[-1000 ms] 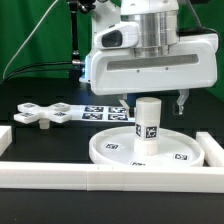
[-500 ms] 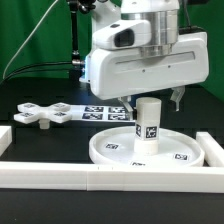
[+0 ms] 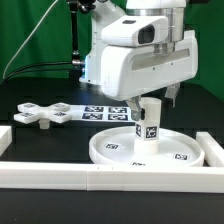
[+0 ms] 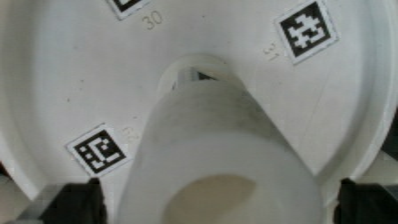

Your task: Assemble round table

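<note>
Since the gripper (image 3: 150,103) hangs with jaws apart astride the post (image 3: 148,126), upright on the disc (image 3: 108,150) toward the exterior view's right, I'd centre it squarely, then close gently without tipping the post.

The arm (image 3: 150,8) wore glossy white shells with rounded edges. Near its end sat a short silver-grey metal collar (image 3: 166,30) with fine rings around it. Beside the collar bulged a rounded white housing (image 3: 122,34) with a dark grey patch on its face.

The gripper (image 3: 153,104) had a wide, white, box-like body with softened corners, and a thin dark seam ran across its front. Two short grey metal fingers (image 3: 178,97) stuck out from under it. In the wrist view the fingers (image 4: 71,200) showed only as blurred dark blocks with paler grey edges.
</note>
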{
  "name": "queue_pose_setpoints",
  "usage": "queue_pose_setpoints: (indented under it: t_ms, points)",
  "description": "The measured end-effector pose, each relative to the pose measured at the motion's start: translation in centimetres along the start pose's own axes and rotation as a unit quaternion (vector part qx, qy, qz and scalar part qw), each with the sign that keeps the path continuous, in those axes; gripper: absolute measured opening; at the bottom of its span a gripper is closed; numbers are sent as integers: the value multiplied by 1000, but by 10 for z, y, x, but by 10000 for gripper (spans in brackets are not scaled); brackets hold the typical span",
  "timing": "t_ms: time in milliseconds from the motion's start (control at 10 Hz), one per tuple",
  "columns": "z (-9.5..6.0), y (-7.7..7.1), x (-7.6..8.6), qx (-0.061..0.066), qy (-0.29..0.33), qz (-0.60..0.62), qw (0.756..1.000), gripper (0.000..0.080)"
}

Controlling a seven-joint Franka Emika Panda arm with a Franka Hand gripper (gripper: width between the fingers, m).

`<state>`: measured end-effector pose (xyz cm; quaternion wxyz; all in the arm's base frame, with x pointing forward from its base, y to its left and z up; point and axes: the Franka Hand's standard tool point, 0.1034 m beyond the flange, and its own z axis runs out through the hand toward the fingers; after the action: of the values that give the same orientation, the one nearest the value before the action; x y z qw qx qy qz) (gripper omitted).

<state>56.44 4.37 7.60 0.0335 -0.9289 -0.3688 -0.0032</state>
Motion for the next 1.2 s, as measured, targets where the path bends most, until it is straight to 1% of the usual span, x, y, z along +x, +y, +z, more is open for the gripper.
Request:
queue_pose_setpoints:
  t_ms: [300, 500, 600, 700, 900, 1000, 1100, 1200]
  points:
    - [0, 2, -1, -3, -2, -95, 995, 649]
    - [-1, 3, -1, -12, -12, -192, 981, 649]
    - [0, 3, 0, -15, -12, -213, 977, 649]
    - [0, 5, -1, -18, -14, -255, 967, 649]
    - [0, 6, -3, -19, -18, -290, 957, 649]
    - [0, 8, -4, -20, -21, -325, 945, 649]
    - [0, 8, -5, -20, -23, -339, 940, 649]
    - [0, 9, -5, -20, -23, -337, 941, 649]
